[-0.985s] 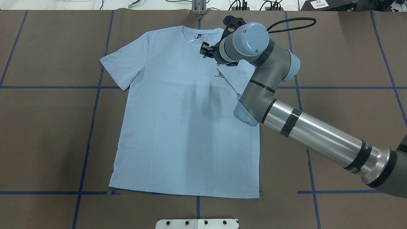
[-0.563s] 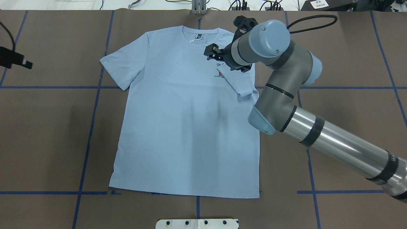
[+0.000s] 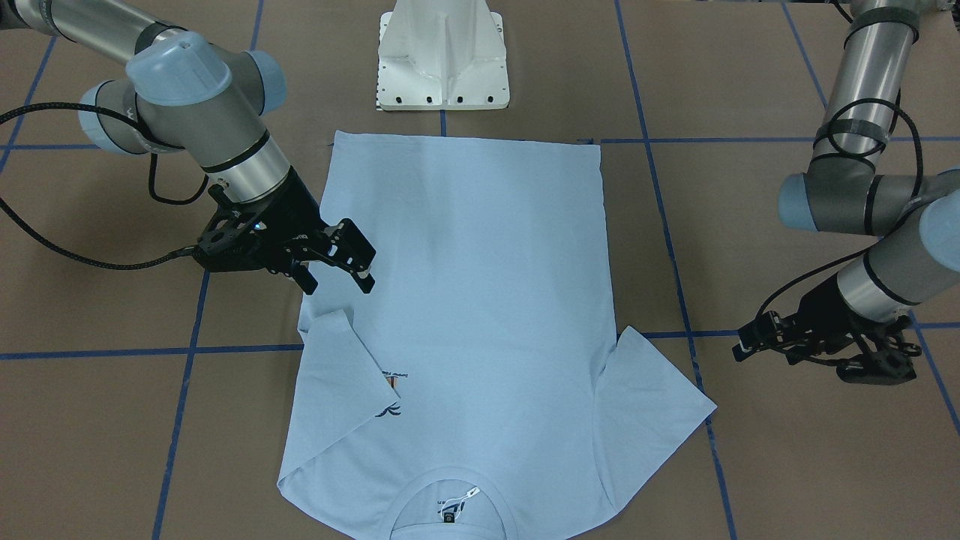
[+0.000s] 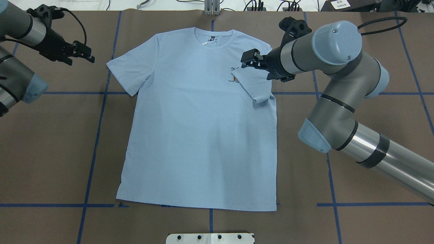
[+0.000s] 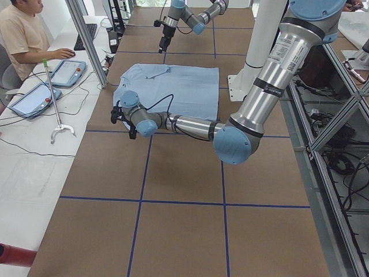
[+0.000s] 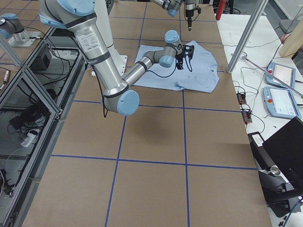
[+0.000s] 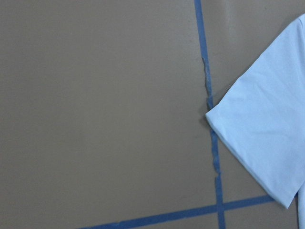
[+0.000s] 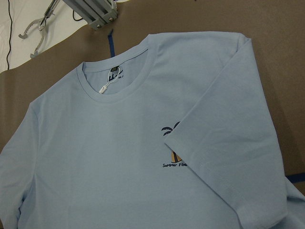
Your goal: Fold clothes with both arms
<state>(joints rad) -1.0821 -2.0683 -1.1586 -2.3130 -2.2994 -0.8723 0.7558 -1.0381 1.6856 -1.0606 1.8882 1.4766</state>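
The light blue T-shirt (image 4: 196,135) lies flat on the brown table, collar at the far edge. Its right-hand sleeve (image 4: 254,84) is folded inward and partly covers the chest print (image 4: 233,78); the right wrist view shows the fold (image 8: 228,157). My right gripper (image 4: 247,61) is open and empty, high above that sleeve; it also shows in the front-facing view (image 3: 341,274). My left gripper (image 4: 91,57) is open and empty, over bare table to the left of the flat left-hand sleeve (image 4: 130,69). The left wrist view shows that sleeve's corner (image 7: 267,138).
Blue tape lines (image 4: 98,135) cross the table. The white pedestal base (image 3: 442,60) stands at the near edge by the shirt's hem. A metal bracket (image 4: 212,8) and cables sit past the far edge. An operator (image 5: 23,34) sits at a side table with tablets.
My right arm has swung to the right, away from the collar, leaving the sleeve folded on the chest. My left arm has come in from the left toward the other sleeve.
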